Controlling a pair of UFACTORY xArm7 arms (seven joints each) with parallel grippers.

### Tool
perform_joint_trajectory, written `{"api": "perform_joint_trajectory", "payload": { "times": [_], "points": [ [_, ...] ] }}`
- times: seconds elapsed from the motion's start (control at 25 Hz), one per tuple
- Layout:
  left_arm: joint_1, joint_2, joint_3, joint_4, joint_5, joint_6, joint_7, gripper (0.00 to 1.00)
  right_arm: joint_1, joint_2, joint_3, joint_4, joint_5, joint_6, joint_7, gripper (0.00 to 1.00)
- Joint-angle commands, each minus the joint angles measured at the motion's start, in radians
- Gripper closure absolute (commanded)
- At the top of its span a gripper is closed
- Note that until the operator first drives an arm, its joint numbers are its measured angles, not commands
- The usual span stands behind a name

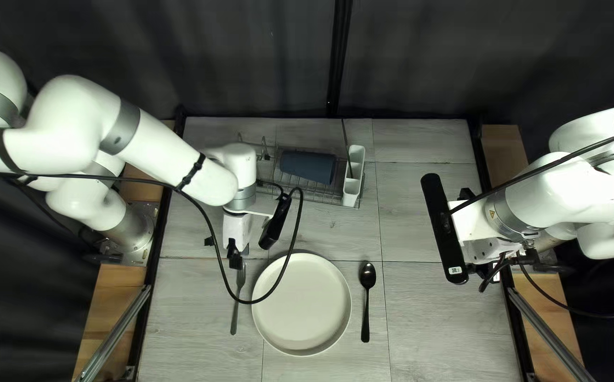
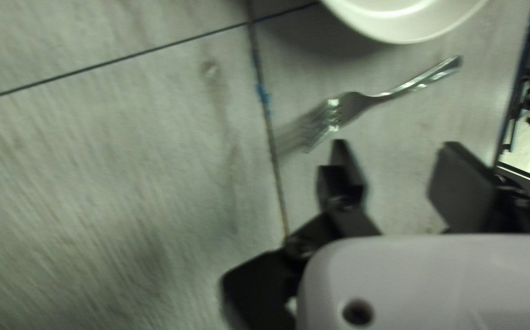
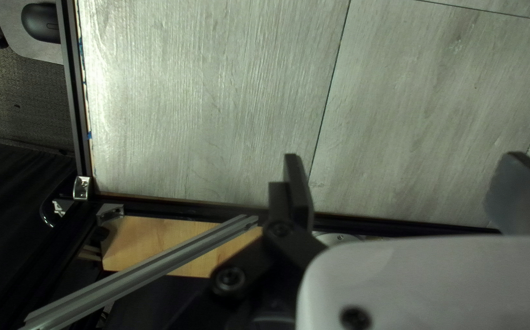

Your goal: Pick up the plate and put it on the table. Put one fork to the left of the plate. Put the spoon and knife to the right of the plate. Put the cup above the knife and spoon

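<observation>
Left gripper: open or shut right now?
The left gripper is open: its fingers stand apart with nothing between them, and the fork lies ahead of it.

Plate (image 1: 302, 304): pale, smooth, satin surface, ceramic-like; material itself cannot be confirmed. Fork (image 2: 351, 105): bright metal, polished, with sharp glints. Spoon (image 1: 368, 275): dark, smooth, glossy at the bowl. Cup (image 1: 308, 167): dark blue-grey, matt. Rack (image 1: 331, 204): thin metal wire. Cutlery holder (image 1: 352, 185): white, smooth, plastic in look. Tabletop (image 1: 427, 304): grey wood-grain planks, mostly matt, finely streaked. Side board (image 3: 149, 235): tan wood, smooth, faint grain. Strut (image 3: 155, 264): grooved bare metal, dull sheen. Curtain (image 1: 250, 64): dark cloth, matt, softly folded. Left arm (image 1: 73, 127) and right arm (image 1: 554, 187): white, smooth, glossy shells; grey metallic bands, satin.
</observation>
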Motion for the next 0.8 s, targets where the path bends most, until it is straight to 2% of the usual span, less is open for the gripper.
{"api": "perform_joint_trajectory", "payload": {
  "times": [0.04,0.2,0.24,0.36,0.56,0.8],
  "points": [
    [0.001,-0.065,-0.025,-0.045,0.069,-0.064,-0.087,0.00,0.000,0.000,0.000,0.000,0.000,0.000,0.000,0.00],
    [0.087,-0.249,-0.112,-0.066,0.308,-0.035,-0.364,0.00,0.000,0.000,0.000,0.000,0.000,0.000,0.000,0.00],
    [0.119,-0.291,-0.145,-0.050,0.377,-0.001,-0.451,0.00,0.000,0.000,0.000,0.000,0.000,0.000,0.000,0.00],
    [0.165,-0.350,-0.204,0.019,0.490,0.087,-0.605,0.00,0.000,0.000,0.000,0.000,0.000,0.000,0.000,0.00],
    [0.227,-0.414,-0.256,0.164,0.621,0.274,-0.765,0.00,0.000,0.000,0.000,0.000,0.000,0.000,0.000,0.00],
    [0.299,-0.514,-0.306,0.265,0.748,0.425,-0.884,0.00,0.000,0.000,0.000,0.000,0.000,0.000,0.000,0.00]
  ]
}}
